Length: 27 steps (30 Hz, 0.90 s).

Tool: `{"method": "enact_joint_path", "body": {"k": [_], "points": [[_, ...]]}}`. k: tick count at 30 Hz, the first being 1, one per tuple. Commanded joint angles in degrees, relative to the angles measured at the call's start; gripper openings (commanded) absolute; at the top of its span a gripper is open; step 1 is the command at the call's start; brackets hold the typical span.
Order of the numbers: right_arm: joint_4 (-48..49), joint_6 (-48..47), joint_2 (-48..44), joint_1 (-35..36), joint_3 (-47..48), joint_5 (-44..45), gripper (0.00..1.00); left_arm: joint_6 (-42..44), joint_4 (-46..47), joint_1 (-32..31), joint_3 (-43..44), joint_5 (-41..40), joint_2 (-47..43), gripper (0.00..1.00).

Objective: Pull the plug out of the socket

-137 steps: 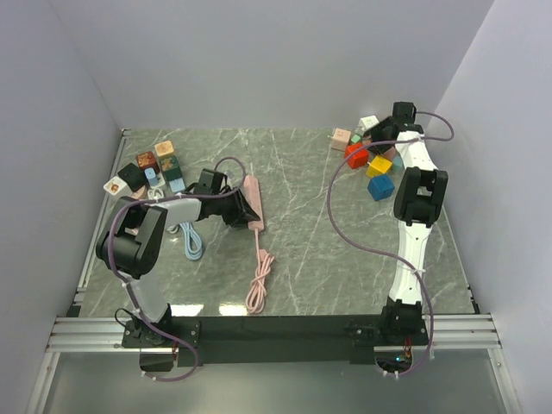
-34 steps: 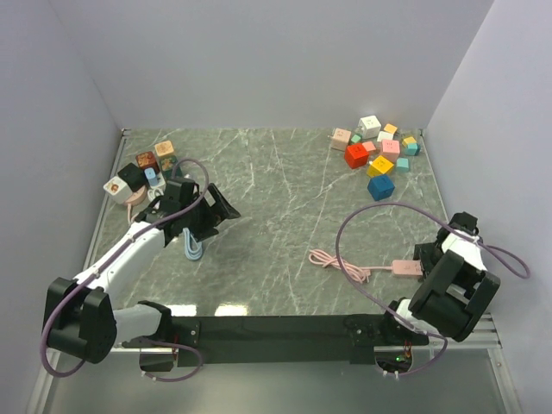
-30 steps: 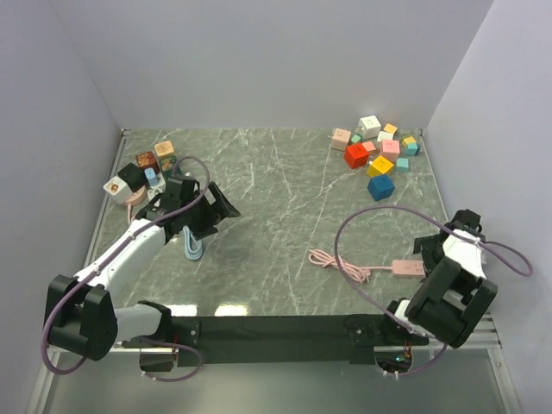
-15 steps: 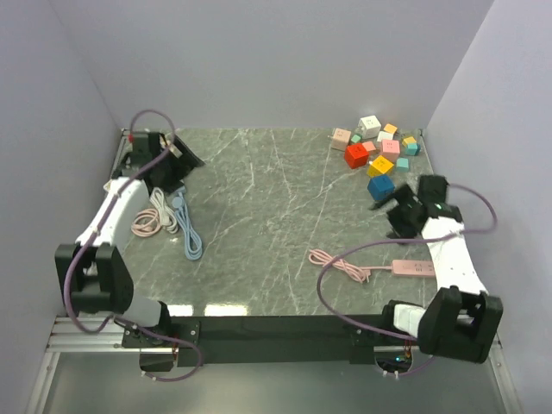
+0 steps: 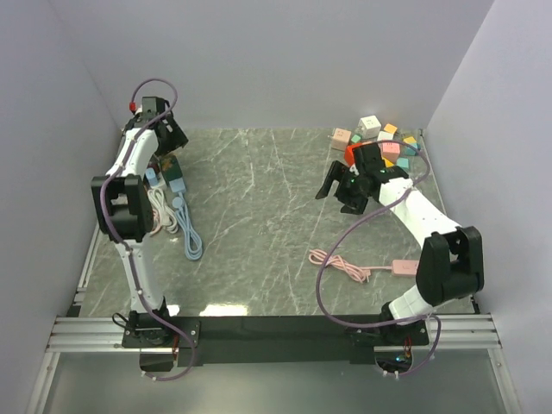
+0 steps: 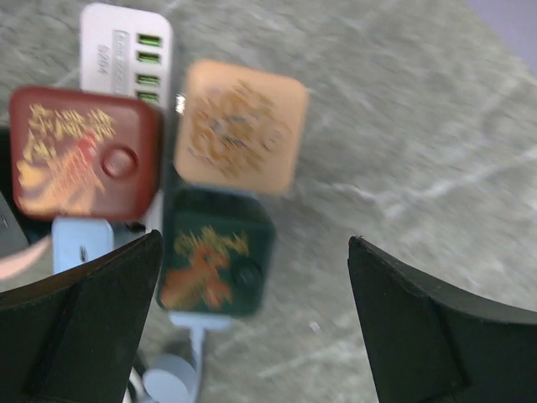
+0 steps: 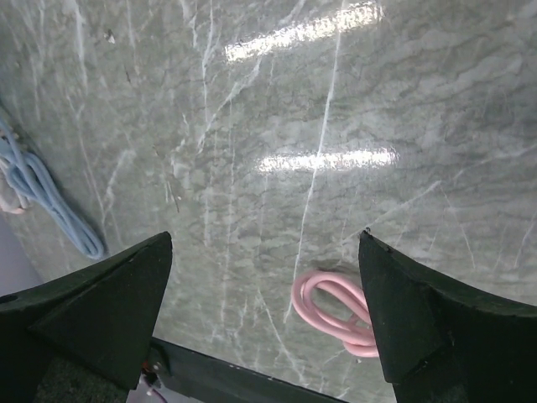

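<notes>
In the left wrist view, a dark green plug (image 6: pixel 218 260) sits on a light blue socket strip (image 6: pixel 80 243). A red-brown plug (image 6: pixel 80 155) and a tan plug (image 6: pixel 239 126) lie beside it by a white strip (image 6: pixel 126 46). My left gripper (image 6: pixel 252 327) hangs open above them, touching none; from above it is at the far-left corner (image 5: pixel 166 138). My right gripper (image 5: pixel 332 185) is open over bare table, nothing between its fingers. A pink socket strip (image 5: pixel 405 267) lies at the right front with its pink cable (image 7: pixel 336 315) coiled.
Coloured cubes (image 5: pixel 379 147) are piled at the far right, just behind my right arm. A blue cable (image 5: pixel 191 240) and a white cable (image 5: pixel 159 207) trail along the left side. Grey walls close in the table on three sides.
My left arm swung from mid-left to the far-left corner, over the plugs. My right gripper opened wider, left the pink strip at the right front and moved up toward the centre-right.
</notes>
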Motion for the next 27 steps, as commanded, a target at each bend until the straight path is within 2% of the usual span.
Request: {"method": "enact_joint_path", "body": {"k": [1, 6, 9, 16, 19, 27], "points": [[0.02, -3.46, 0.97, 0.85, 3.96, -0.39, 0.98, 3.43, -5.92, 1.25, 7.62, -4.44, 4.05, 0.97], [-1.38, -4.17, 3.17, 1.03, 6.24, 0.48, 0.98, 7.82, -4.79, 1.60, 10.00, -0.05, 6.79, 0.93], [-1.91, -4.35, 4.66, 1.12, 7.22, 0.49, 0.98, 10.89, -4.70, 1.52, 9.31, 3.28, 8.64, 0.87], [-2.08, -4.61, 7.91, 1.12, 9.93, -0.48, 0.93, 15.74, -1.36, -1.73, -0.96, 10.32, 6.63, 0.69], [-2.52, -5.40, 8.88, 1.47, 12.48, 0.83, 0.93, 14.60, 0.13, -5.51, -6.32, 14.00, 4.26, 0.61], [-4.63, -6.72, 12.23, 2.69, 18.03, 4.17, 0.90, 10.48, 5.76, -24.40, -21.35, 19.55, -4.09, 0.56]]}}
